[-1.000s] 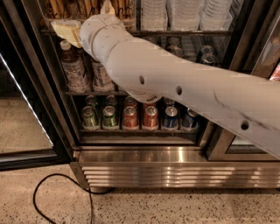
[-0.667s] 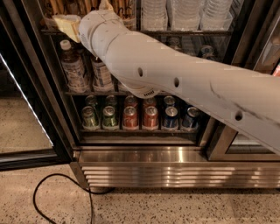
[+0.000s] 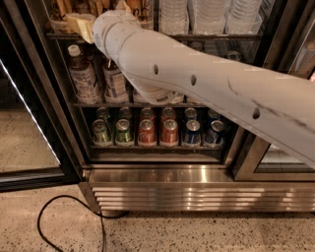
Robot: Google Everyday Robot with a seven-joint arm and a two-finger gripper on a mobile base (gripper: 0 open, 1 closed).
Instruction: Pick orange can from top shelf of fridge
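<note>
At the 11 o'clock corner of the view, the gripper (image 3: 81,24) sits at the left end of the top shelf (image 3: 206,37) of the fridge (image 3: 197,189); it is spread. The white arm (image 3: 206,86) enters from 3 o'clock and crosses the middle rack. Amber-bodied items (image 3: 58,10) stand on the top shelf just beside the gripper; the orange can cannot be singled out among them. White-capped bottles (image 3: 83,74) stand at 6 o'clock of the gripper. Green cans (image 3: 102,132), red cans (image 3: 146,132) and blue cans (image 3: 192,132) line the lowest rack.
</note>
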